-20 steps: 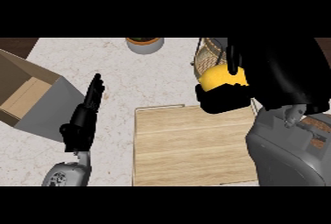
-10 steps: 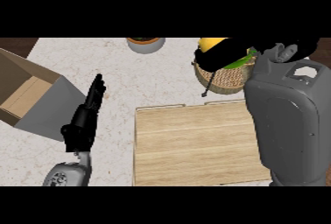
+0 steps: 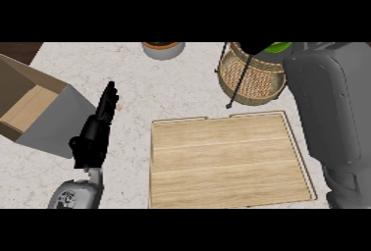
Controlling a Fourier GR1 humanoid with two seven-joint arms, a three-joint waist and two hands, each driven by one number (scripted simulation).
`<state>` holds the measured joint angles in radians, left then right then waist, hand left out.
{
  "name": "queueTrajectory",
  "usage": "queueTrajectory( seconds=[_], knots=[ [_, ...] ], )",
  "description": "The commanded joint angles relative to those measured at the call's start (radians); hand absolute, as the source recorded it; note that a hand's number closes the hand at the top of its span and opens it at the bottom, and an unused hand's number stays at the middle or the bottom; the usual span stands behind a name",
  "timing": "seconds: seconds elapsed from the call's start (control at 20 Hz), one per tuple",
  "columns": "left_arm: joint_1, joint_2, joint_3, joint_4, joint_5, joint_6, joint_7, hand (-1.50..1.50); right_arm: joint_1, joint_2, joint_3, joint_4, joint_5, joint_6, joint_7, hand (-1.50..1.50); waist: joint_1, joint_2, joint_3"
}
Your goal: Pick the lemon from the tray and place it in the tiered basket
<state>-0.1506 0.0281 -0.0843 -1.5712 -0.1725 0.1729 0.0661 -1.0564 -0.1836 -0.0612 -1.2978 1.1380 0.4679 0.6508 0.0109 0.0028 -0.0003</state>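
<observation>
The right forearm point(image 3: 330, 112) is being held over the basket point(image 3: 253, 78); its hand is hidden, so the fingers' state cannot be told. The lemon is not being seen; the tray point(image 3: 228, 162) beside the basket is bare. Released off-centre, it could be sent rolling onto the bench point(image 3: 159, 88). The left hand point(image 3: 98, 130), fingers straight, is resting left of the tray.

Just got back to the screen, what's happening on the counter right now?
The right forearm reaches up along the right side, over the woven wicker tiered basket; its hand is out of view. The lemon isn't visible, only something green at the basket's top edge. The light wooden tray holds nothing. The black left hand rests open on the counter beside the cardboard box.
</observation>
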Motion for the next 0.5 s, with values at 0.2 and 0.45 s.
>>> queueTrajectory(
  seconds=[0.2, 0.45],
  knots=[
    [0.019, -0.006, -0.010, -0.020, -0.002, -0.007, -0.007, 0.00, -0.072, -0.065, -0.065, 0.308, 0.004, -0.150, -0.118, 1.50, 0.008, 0.001, 0.000],
    [0.011, 0.020, 0.035, 0.025, 0.030, -0.030, -0.055, 0.00, -0.019, 0.001, -0.197, 0.327, -0.100, -0.276, -0.075, -1.50, 0.005, 0.003, 0.000]
  ],
)
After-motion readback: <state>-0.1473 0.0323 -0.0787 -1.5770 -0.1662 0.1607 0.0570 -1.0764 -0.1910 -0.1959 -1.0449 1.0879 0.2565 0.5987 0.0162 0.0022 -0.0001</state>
